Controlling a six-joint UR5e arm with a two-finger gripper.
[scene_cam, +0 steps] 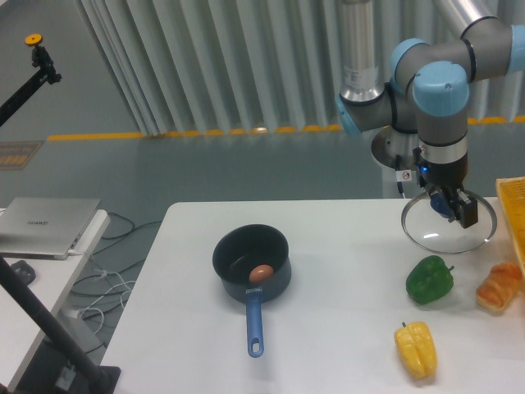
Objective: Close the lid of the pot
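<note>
Pot lid (448,225) directly beneath claw (456,210), touching

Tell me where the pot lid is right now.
The pot lid is at the right of the camera view, under the hand above the green pepper, well right of the pot.

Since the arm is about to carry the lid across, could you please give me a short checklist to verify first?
1. Tool closed on the pot lid: ok; it sits at the lid's centre, the fingers around the knob.
2. Lid clear of the green pepper: ok.
3. Pot upright and uncovered: ok.
4. Egg below the pot's rim: ok.
5. Table between lid and pot free of things: ok.
</note>
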